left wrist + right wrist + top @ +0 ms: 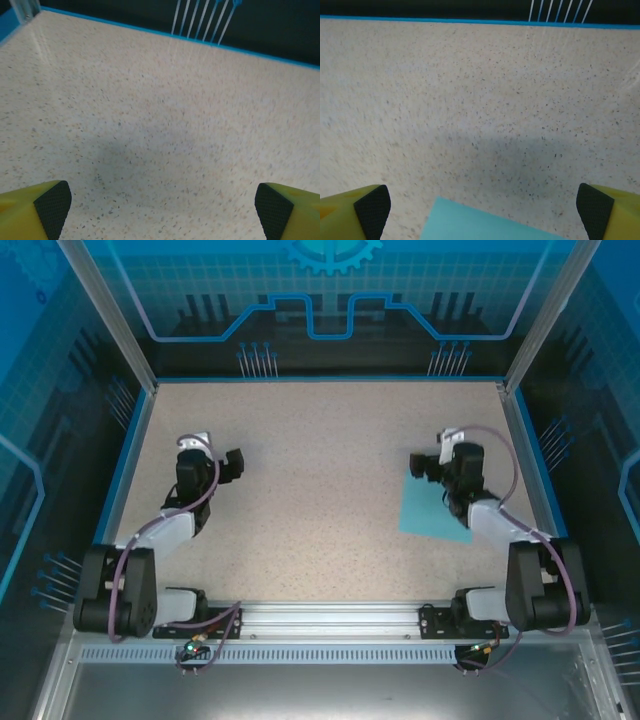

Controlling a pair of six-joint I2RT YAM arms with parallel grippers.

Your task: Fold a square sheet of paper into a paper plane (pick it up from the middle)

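Observation:
The square sheet of paper (425,510) is light cyan-blue and lies flat on the speckled table at the right, partly under the right arm. In the right wrist view its far corner (480,225) shows at the bottom edge between the fingers. My right gripper (428,465) hovers over the paper's far edge, jaws wide open with nothing between them; its yellow fingers (367,210) have black pads. My left gripper (222,462) hangs over bare table at the left, open and empty, its fingertips (50,207) far apart. No paper plane is in view.
The speckled table (320,470) is bordered by a blue rim (325,378) and dark walls with a blue circuit pattern. White and blue lines are printed on the far wall. A metal rail (330,618) carries both arm bases at the near edge.

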